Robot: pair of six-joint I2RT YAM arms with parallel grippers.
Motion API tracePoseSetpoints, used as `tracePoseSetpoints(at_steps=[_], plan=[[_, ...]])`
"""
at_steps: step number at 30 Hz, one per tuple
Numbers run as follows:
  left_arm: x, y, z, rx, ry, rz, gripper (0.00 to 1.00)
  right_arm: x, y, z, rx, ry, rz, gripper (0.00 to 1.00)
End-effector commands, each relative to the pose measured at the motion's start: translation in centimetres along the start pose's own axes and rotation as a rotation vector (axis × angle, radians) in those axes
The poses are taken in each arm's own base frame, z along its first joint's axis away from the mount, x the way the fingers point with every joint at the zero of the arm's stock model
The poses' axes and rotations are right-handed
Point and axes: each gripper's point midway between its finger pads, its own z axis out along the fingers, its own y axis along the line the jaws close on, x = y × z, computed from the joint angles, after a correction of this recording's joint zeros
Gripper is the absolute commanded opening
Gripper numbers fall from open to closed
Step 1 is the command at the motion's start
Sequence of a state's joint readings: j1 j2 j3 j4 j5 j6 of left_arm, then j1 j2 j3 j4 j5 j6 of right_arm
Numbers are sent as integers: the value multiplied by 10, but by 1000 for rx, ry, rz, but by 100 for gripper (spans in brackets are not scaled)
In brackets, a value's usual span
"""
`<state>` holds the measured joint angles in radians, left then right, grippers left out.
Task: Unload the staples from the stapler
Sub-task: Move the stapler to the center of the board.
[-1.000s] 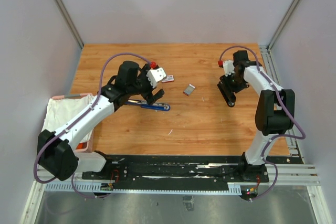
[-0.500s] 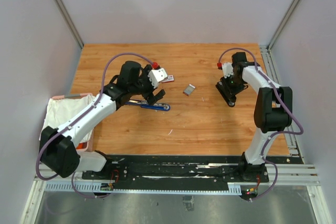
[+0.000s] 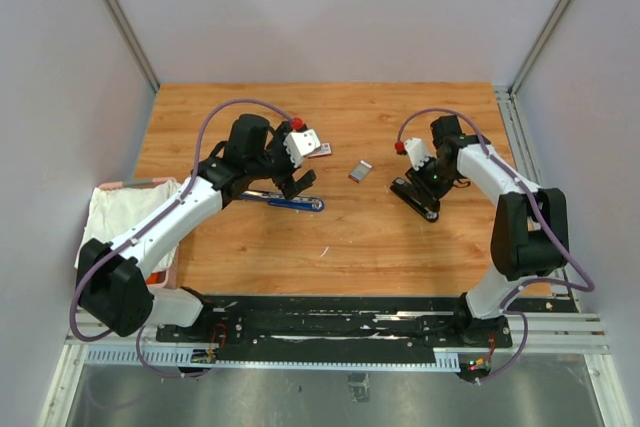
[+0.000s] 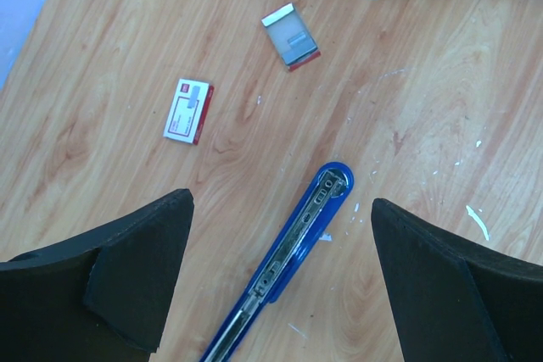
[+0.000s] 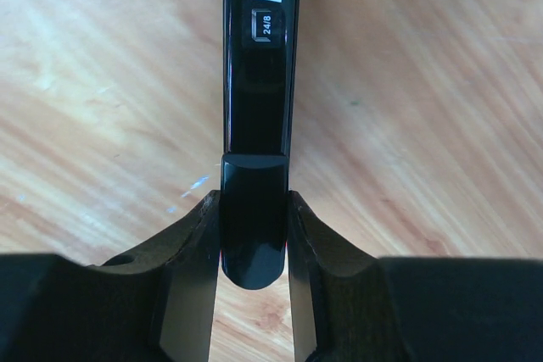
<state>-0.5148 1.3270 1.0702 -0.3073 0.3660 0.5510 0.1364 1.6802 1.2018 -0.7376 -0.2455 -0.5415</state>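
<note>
Black stapler [image 5: 259, 125], with "24/8" written on its top, is sitting squeezed between the right gripper [image 5: 252, 201] fingers, while the blue stapler [image 4: 297, 243] is lying on the table [image 4: 424, 125] under the wide-open left gripper [image 4: 280, 205].

Blue stapler [image 4: 295, 250], black stapler [image 5: 259, 116], red-and-white box [image 4: 188, 110], tan wood-grain table [image 4: 441, 116].
</note>
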Motion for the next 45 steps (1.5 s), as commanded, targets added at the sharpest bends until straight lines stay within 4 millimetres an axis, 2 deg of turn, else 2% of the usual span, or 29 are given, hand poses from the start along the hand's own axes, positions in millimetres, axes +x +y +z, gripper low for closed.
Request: tracePoseSetpoints(at_steps=[1,4,12,17,21,26,27,31,36,40,45], plan=[[-23,6,1,-23,-78,40,98,-11,34,-8,-59,-69,-194,16],[-26,12,0,-61,-96,36,98,-11,54,-4,-87,-94,-274,16],[-31,5,-4,-18,-123,104,98,-24,93,10,-134,-128,-432,16],[-30,-4,-12,5,-147,204,98,-36,101,14,-108,-105,-517,18],[-28,-18,-15,64,-161,208,98,-41,102,18,-110,-90,-551,20],[-22,-27,-16,113,-146,225,98,-44,104,19,-118,-90,-556,28],[-20,-28,-16,115,-142,229,98,-44,105,17,-119,-93,-554,30],[-15,-28,-11,132,-123,250,98,-47,107,1,-105,-127,-551,49],[-16,-31,0,184,-117,242,98,-48,109,-24,-80,-172,-543,63],[-24,-37,12,220,-111,281,98,-43,103,-49,-63,-222,-482,70],[-33,-58,37,298,-70,334,98,-32,76,-77,27,-308,-368,73]])
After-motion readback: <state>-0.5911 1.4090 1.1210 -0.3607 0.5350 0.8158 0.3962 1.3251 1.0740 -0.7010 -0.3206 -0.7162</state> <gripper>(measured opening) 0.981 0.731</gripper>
